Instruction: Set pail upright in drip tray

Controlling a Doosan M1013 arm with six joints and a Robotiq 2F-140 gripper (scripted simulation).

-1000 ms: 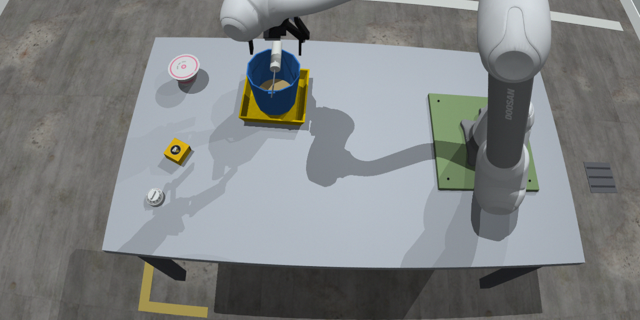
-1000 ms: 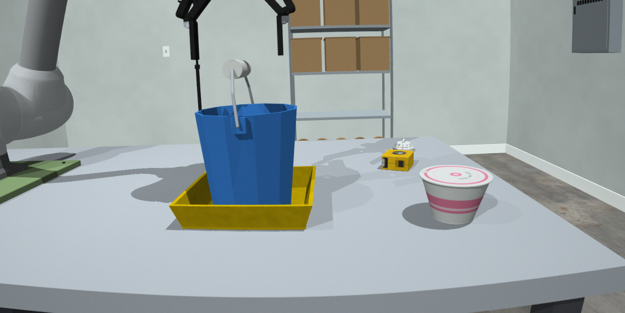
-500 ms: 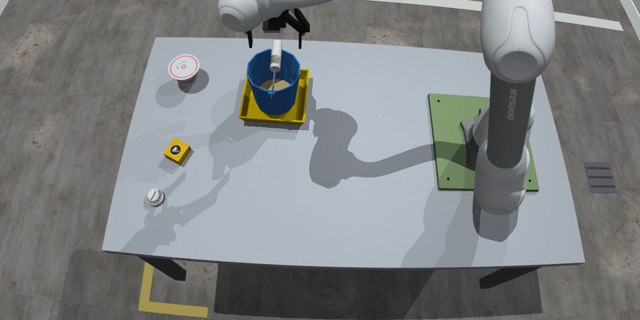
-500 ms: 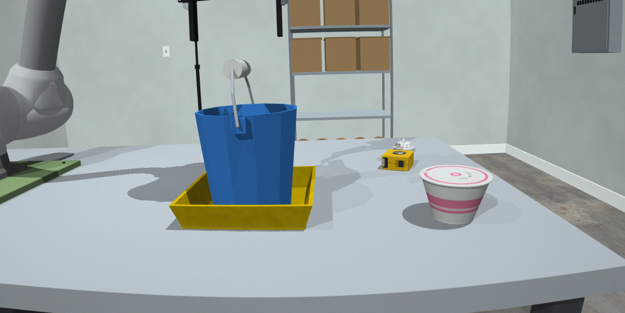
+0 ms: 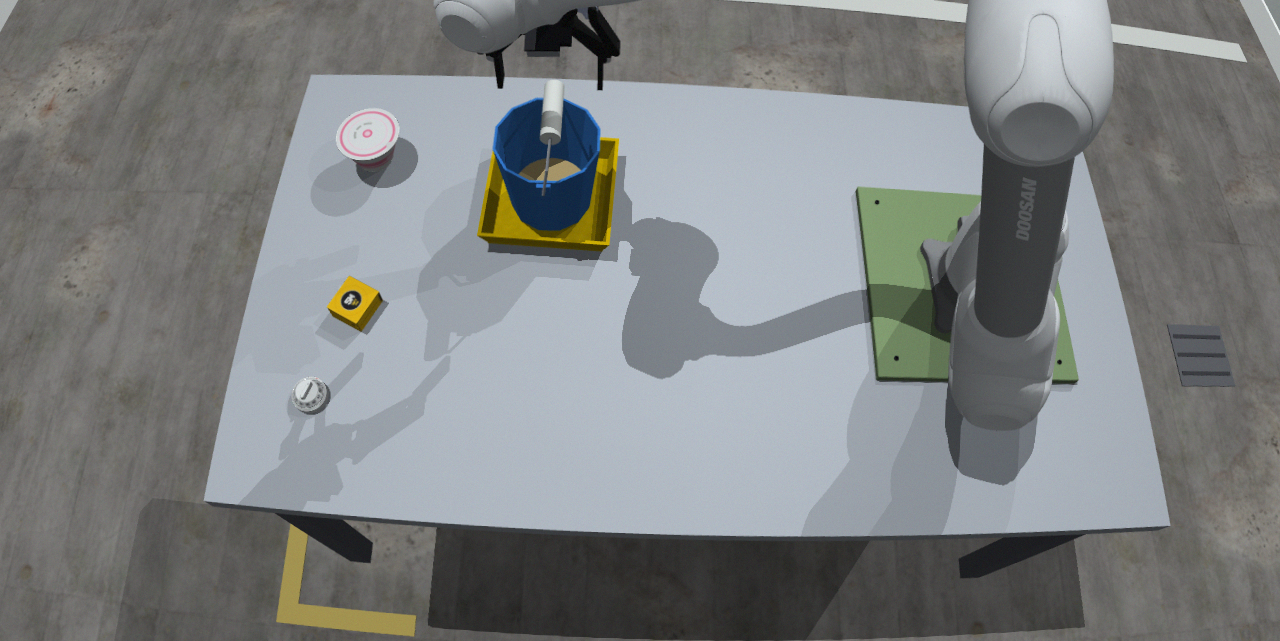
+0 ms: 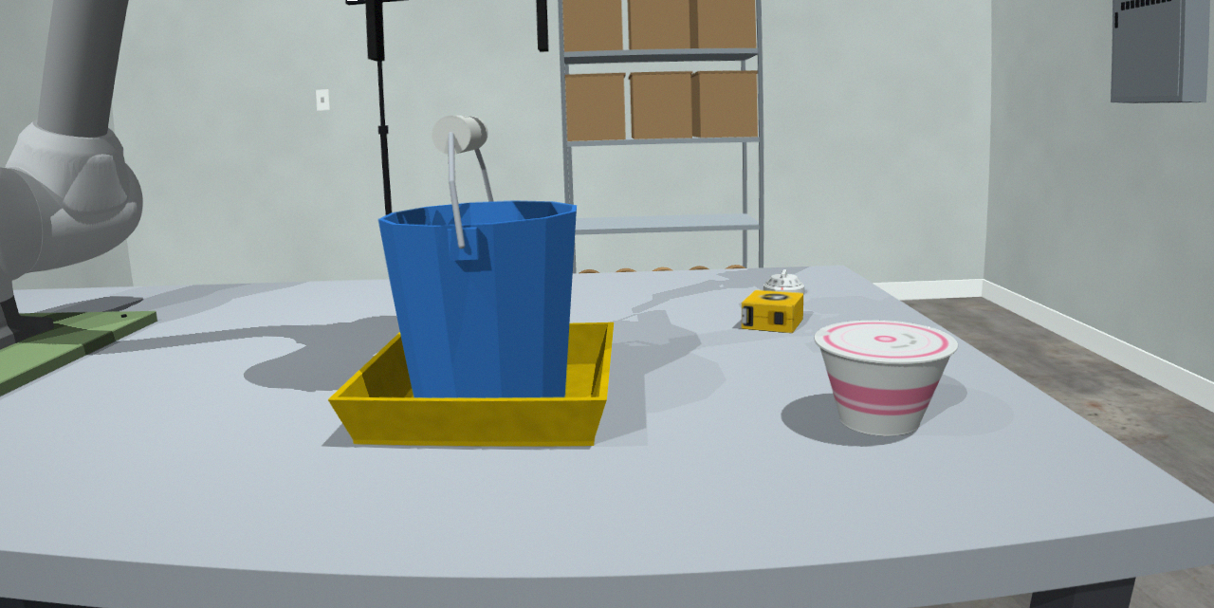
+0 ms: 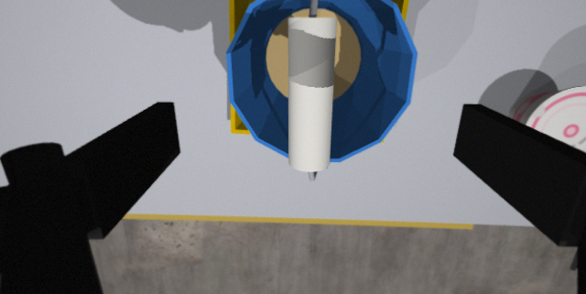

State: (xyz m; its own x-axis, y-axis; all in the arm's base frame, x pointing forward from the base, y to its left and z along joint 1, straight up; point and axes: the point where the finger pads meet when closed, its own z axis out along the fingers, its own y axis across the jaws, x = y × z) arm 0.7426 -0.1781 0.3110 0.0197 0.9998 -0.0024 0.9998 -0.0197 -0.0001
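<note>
The blue pail [image 5: 544, 164] stands upright inside the yellow drip tray [image 5: 548, 194], also seen in the exterior view, pail [image 6: 479, 299] in tray [image 6: 475, 388]. Its wire handle stands up, with a white grip [image 6: 459, 133] at the top. My gripper [image 6: 456, 35] is open and empty, well above the grip and clear of it. In the wrist view the fingers spread wide on either side of the white grip [image 7: 311, 94], with the pail [image 7: 321, 67] and tray [image 7: 238, 47] below. It also shows in the top view [image 5: 547, 68].
A pink-striped white cup [image 6: 884, 375] stands to one side of the tray. A small yellow box [image 6: 771, 309] and a white round timer [image 6: 783, 282] lie farther along the table. The arm's green base plate [image 5: 957, 283] is at the opposite end.
</note>
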